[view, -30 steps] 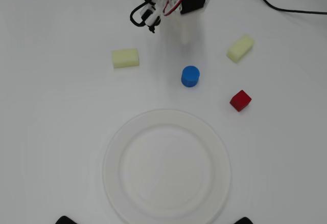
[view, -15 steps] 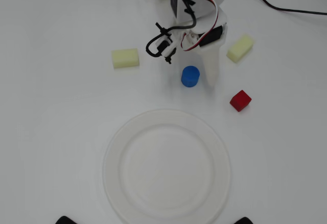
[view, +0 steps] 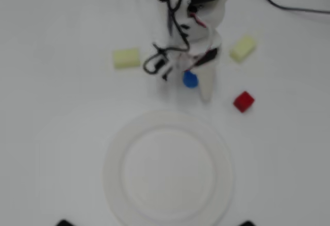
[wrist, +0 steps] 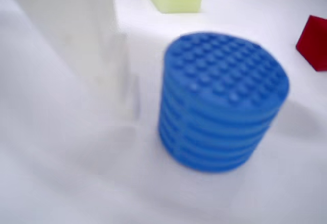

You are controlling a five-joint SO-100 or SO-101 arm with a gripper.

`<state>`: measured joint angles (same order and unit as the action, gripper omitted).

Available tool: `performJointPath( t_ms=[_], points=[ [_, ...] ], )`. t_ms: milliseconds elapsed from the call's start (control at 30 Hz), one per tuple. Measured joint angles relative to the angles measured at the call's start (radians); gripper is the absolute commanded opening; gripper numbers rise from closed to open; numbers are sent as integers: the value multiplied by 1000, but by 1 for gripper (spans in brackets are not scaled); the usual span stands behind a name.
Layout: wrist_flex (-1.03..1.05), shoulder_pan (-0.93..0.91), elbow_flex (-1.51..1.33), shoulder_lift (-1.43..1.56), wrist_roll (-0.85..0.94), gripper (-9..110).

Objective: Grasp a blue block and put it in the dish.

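Blue and studded on top, the blue block (wrist: 222, 101) stands upright on the white counter (view: 56, 107), toward the far edge and near the middle, apart from the dish (view: 116, 182) that lies by the near edge; the gripper (view: 193, 84) is spread around the block, with one white finger (wrist: 76, 40) just beside it. A red cube (view: 243, 101) and two pale yellow blocks (view: 126, 58) (view: 242, 48) lie nearby.
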<state>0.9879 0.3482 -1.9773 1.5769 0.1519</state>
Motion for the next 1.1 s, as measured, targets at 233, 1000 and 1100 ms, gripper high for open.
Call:
performJointPath(
  t_ms=[233, 1000, 1100],
  points=[
    [-2, 11, -2, -5, 2, 7],
    [-388, -152, -379, 747, 167, 0],
    [-466, -216, -373, 704, 169, 0]
  ],
)
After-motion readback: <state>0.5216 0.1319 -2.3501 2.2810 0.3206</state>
